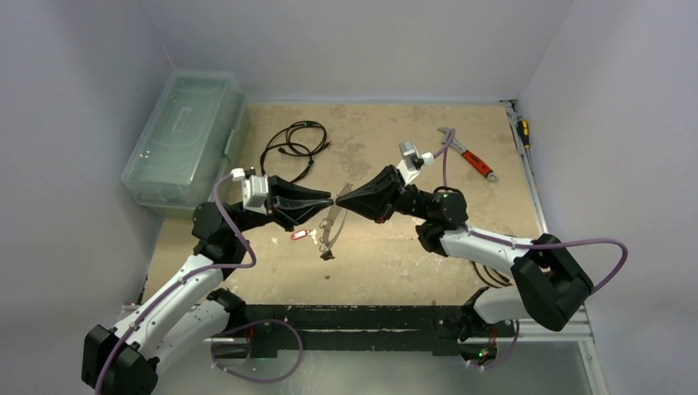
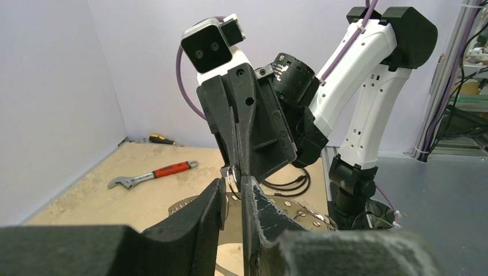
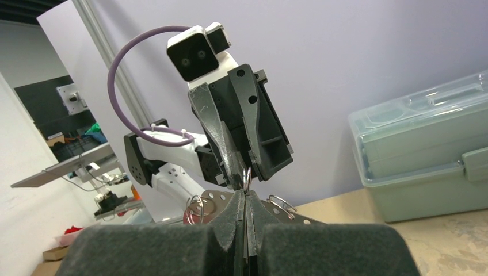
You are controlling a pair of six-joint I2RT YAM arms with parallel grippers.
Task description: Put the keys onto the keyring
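Note:
The keyring [image 1: 333, 224] is a grey perforated metal band with small split rings, hanging between my two grippers above the table. My right gripper [image 1: 341, 200] is shut on one small ring [image 3: 246, 177] at the band's top; its jaws [image 3: 245, 195] are pressed together. My left gripper [image 1: 329, 201] meets it tip to tip. Its jaws [image 2: 235, 192] stand a narrow gap apart on either side of that ring [image 2: 232, 177]. A red-tagged key [image 1: 299, 235] lies left of the band. A dark-headed key [image 1: 328, 254] sits at the band's lower end.
A red-handled wrench [image 1: 469, 156] lies at the back right. A coiled black cable [image 1: 292, 144] lies behind the grippers. A translucent green toolbox [image 1: 185, 140] stands at the back left. A screwdriver [image 1: 523, 130] lies along the right wall.

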